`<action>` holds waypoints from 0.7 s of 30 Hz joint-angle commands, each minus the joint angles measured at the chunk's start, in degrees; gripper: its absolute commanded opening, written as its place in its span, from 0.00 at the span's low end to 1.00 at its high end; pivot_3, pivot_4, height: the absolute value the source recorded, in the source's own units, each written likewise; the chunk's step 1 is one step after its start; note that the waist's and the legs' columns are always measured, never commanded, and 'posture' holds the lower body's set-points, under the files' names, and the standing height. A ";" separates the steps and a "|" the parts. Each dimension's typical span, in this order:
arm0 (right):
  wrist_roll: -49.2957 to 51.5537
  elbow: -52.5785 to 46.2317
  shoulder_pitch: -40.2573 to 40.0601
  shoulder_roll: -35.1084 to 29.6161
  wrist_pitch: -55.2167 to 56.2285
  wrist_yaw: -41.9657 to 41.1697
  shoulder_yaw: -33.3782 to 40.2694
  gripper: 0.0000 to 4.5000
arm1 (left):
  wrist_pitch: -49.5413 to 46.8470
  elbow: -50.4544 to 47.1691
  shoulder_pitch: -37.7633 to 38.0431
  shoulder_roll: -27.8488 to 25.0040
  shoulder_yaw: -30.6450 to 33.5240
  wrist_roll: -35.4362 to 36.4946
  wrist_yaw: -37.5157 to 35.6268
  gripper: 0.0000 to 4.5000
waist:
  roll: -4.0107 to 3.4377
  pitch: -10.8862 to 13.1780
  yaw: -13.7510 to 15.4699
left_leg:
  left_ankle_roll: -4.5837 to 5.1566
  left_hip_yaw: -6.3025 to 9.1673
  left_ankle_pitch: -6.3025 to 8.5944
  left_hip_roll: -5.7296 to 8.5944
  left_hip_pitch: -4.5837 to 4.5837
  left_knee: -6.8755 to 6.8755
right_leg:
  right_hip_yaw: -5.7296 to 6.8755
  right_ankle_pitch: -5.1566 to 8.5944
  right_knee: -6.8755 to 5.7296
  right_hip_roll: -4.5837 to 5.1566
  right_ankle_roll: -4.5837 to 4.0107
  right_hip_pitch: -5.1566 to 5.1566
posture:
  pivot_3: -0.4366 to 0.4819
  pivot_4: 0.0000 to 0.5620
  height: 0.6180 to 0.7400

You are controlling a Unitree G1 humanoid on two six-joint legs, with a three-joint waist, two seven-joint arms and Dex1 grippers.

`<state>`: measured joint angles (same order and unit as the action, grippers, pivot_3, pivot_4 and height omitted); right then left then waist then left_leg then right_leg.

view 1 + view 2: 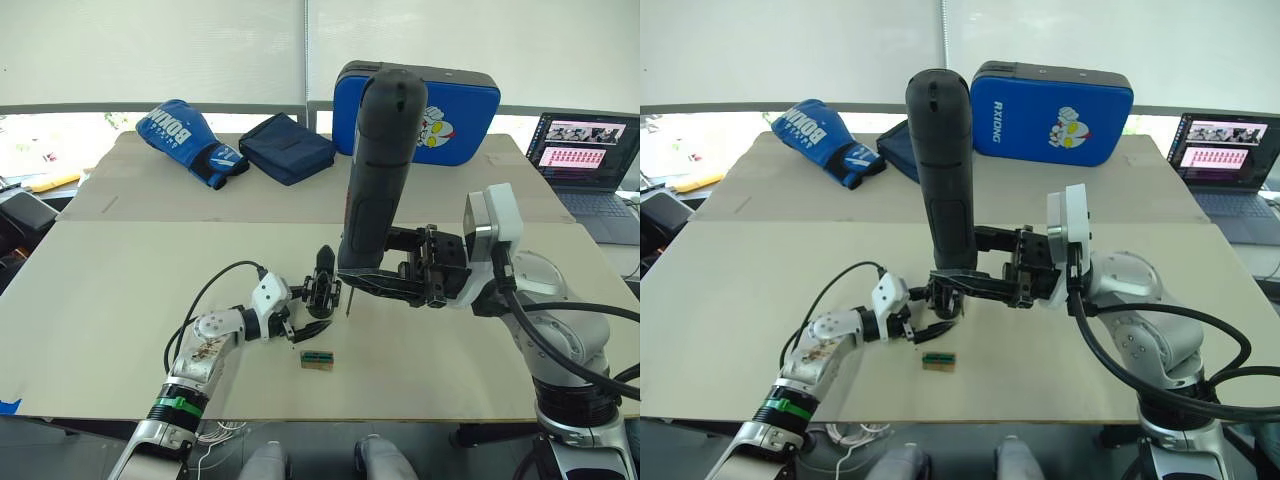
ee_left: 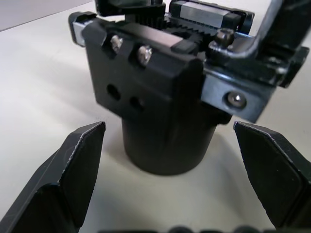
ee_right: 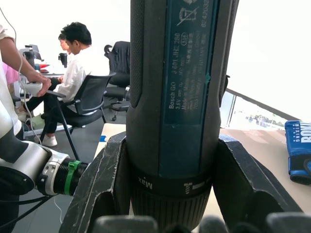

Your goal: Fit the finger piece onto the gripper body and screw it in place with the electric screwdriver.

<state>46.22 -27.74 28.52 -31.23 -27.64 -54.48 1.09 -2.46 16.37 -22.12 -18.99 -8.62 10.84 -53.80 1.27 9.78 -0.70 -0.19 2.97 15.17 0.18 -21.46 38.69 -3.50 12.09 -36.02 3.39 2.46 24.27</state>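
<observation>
Bright daylight from windows behind the table (image 1: 120, 300), blown out white. Soft shadows. Edges bend in eye views. Near fingers (image 2: 73, 170) blurred in wrist views.

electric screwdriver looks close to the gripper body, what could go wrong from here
The right pincer grips the electric screwdriver only near its low end, so the tall tool may tilt and its bit slip off the screw. The left pincer is open around the gripper body, not clamping it, so the body could turn or slide under pressure.

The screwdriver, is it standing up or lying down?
Standing up. The right gripper is shut around the lower end of the electric screwdriver, with its rounded end on top and its thin bit pointing down beside the gripper body.
</observation>
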 commanded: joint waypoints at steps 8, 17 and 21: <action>0.90 -1.70 1.26 -0.34 1.05 0.37 1.84 0.43 | 2.31 2.01 -0.87 1.84 -0.58 -0.91 0.77 0.80 | 0.00 0.00 0.12 | 0.00 0.01 0.00 0.01 0.00 0.03 | 0.00 0.00 0.00 0.01 0.01 -0.03 | 0.48 0.27 1.00; 1.08 -1.48 1.81 -0.61 0.62 0.25 1.82 0.43 | 3.45 1.91 -1.29 0.00 -0.71 0.24 -4.19 0.51 | 0.00 0.00 0.01 | 0.00 0.01 0.00 0.01 0.00 0.04 | 0.01 0.00 0.00 0.00 0.01 -0.02 | 0.48 0.27 1.00; 1.88 -1.97 1.28 -1.68 0.02 0.00 2.42 0.43 | 7.18 6.03 -3.70 -2.15 0.24 1.88 -10.99 0.51 | 0.00 0.00 -0.11 | 0.00 0.01 0.00 0.00 -0.04 0.03 | 0.02 0.00 0.01 -0.02 0.01 0.02 | 0.48 0.27 1.00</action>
<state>46.27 -27.66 28.66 -32.63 -27.89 -54.52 1.11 2.82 21.90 -24.90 -20.74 -8.74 11.34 -61.67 1.27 9.78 -0.81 -0.18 2.98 15.17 0.18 -21.50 38.71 -3.48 12.09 -36.02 3.38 2.47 24.30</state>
